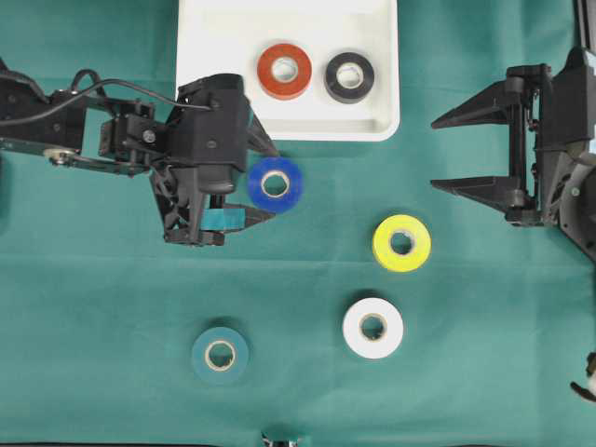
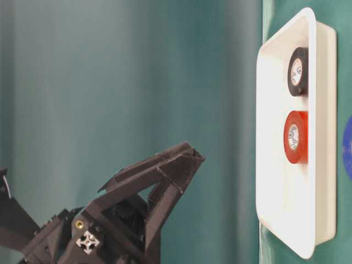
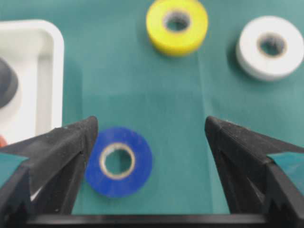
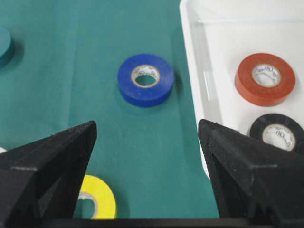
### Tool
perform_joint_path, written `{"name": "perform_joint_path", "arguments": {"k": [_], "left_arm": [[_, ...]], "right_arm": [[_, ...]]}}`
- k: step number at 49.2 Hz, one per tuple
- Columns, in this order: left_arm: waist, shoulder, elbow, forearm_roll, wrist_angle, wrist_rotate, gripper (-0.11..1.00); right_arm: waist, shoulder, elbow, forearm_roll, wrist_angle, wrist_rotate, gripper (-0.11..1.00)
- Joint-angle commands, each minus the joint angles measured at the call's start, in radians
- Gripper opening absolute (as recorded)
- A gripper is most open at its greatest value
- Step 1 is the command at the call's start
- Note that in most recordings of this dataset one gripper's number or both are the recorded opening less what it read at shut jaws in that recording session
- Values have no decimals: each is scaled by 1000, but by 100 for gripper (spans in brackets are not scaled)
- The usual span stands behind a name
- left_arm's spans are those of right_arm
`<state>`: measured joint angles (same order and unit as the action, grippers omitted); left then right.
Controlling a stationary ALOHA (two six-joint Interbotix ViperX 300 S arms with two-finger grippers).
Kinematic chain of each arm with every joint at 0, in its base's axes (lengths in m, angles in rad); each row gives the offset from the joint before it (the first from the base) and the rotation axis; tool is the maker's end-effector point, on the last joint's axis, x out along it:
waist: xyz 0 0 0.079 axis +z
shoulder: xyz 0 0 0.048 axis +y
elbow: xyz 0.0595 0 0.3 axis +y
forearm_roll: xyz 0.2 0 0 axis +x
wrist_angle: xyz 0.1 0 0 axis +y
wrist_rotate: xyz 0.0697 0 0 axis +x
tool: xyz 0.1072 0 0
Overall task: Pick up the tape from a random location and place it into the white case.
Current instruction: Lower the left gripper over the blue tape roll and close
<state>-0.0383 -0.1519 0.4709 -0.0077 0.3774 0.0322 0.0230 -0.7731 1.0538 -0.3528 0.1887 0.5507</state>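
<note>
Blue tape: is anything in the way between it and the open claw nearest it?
No. The blue tape lies flat on bare green cloth, well below and ahead of the left gripper, whose jaws stand open. The tape is still some way from the fingers, and nothing lies between them.

Bright, even light; soft shadows; left wrist view slightly blurred.

The white case (image 1: 382, 93) runs off the overhead view's top edge; the left gripper (image 1: 264, 180) covers part of the blue tape (image 1: 279, 184).
</note>
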Motion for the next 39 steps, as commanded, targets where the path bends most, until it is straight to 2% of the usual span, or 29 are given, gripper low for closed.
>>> {"name": "perform_joint_path", "arguments": {"k": [1, 20, 30, 39], "left_arm": [[2, 5, -71, 0, 89, -2, 99], [2, 115, -281, 0, 449, 0, 99], [2, 137, -345, 2, 532, 3, 99], [0, 137, -345, 3, 534, 5, 99]], "right_arm": [[2, 2, -21, -3, -3, -2, 82], [2, 0, -21, -2, -2, 2, 82], [2, 0, -21, -2, -2, 2, 82], [2, 0, -21, -2, -2, 3, 82]]}}
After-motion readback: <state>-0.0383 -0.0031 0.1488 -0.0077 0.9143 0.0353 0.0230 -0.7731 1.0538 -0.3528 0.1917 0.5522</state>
